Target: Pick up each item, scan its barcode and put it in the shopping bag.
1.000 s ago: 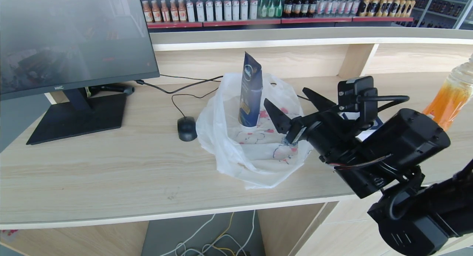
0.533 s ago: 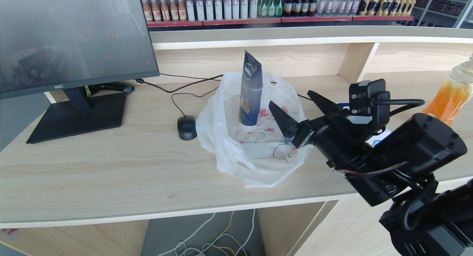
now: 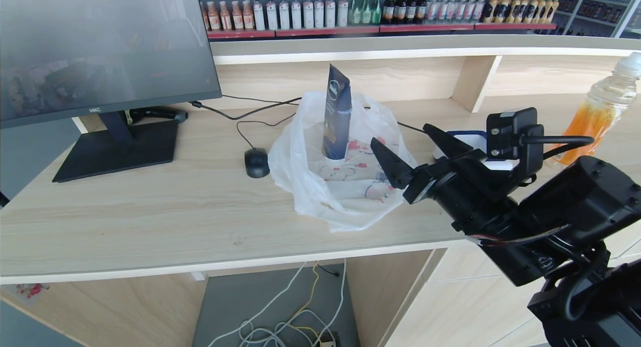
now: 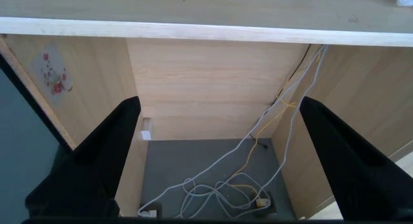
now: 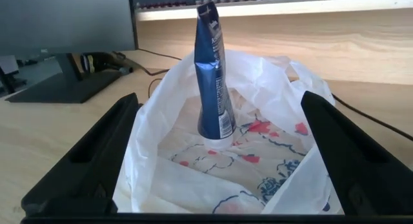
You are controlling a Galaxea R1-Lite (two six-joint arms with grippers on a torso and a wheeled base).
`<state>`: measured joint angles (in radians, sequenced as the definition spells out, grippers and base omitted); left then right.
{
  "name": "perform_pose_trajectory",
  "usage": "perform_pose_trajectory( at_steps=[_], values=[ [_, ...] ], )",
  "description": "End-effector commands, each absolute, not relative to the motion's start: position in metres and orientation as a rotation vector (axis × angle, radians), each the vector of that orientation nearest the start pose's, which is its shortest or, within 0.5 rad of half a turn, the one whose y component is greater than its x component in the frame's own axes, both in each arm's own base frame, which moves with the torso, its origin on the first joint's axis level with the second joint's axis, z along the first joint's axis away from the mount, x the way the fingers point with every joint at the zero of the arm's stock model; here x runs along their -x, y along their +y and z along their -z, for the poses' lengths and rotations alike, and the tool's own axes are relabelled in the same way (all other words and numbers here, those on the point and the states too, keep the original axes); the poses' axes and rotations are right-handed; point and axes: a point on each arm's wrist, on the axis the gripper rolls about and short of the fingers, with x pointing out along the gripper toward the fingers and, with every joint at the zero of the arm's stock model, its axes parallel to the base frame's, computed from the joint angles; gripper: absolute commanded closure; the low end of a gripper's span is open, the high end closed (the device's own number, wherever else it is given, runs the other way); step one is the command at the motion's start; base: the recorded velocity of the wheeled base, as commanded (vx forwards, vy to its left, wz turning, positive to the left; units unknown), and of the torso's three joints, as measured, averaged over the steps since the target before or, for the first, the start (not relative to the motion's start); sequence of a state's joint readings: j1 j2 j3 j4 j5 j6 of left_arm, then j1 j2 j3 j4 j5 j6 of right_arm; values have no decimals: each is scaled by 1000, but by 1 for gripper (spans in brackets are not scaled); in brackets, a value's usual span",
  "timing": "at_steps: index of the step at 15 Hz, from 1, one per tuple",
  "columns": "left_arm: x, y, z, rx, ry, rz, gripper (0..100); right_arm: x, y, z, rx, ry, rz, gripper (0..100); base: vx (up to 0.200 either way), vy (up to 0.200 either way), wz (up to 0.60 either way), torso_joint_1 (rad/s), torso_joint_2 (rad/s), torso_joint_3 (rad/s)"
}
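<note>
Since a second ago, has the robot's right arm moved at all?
Yes. The right gripper, jaws open, has drawn back from the shopping bag toward the robot's right, widening its gap to the tube standing inside.

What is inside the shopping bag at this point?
One dark blue tube stands upright, cap down, inside the shopping bag. The bag's crumpled front wall covers part of its floor.

Dark blue tube (image 3: 336, 121) upright, cap down, in white shopping bag (image 3: 302, 187); orange drink bottle (image 3: 591, 126) well apart
</note>
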<state>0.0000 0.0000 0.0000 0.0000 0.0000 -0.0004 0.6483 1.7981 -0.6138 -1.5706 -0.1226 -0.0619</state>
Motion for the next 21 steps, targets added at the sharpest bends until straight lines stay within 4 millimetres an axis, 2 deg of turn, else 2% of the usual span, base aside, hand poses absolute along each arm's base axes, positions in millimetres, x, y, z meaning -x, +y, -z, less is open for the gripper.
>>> perform_pose_trajectory(
  at_steps=[1, 8, 10, 21],
  values=[
    [23, 0, -75, 2, 0, 0, 0, -238, 177, -196, -83, -371, -510, 0, 0, -200, 0, -2, 2, 2],
    [23, 0, -75, 5, 2, -2, 0, -227, 175, -183, -60, -316, -526, 0, 0, -200, 0, 3, 4, 2],
    [23, 0, -75, 8, 2, -2, 0, -210, 174, -166, -31, -239, -568, 0, 0, -200, 0, -7, 2, 2],
    [23, 0, -75, 9, 2, -2, 0, -207, 173, -169, -32, -251, -571, 0, 0, -200, 0, 4, 1, 0]
  ],
)
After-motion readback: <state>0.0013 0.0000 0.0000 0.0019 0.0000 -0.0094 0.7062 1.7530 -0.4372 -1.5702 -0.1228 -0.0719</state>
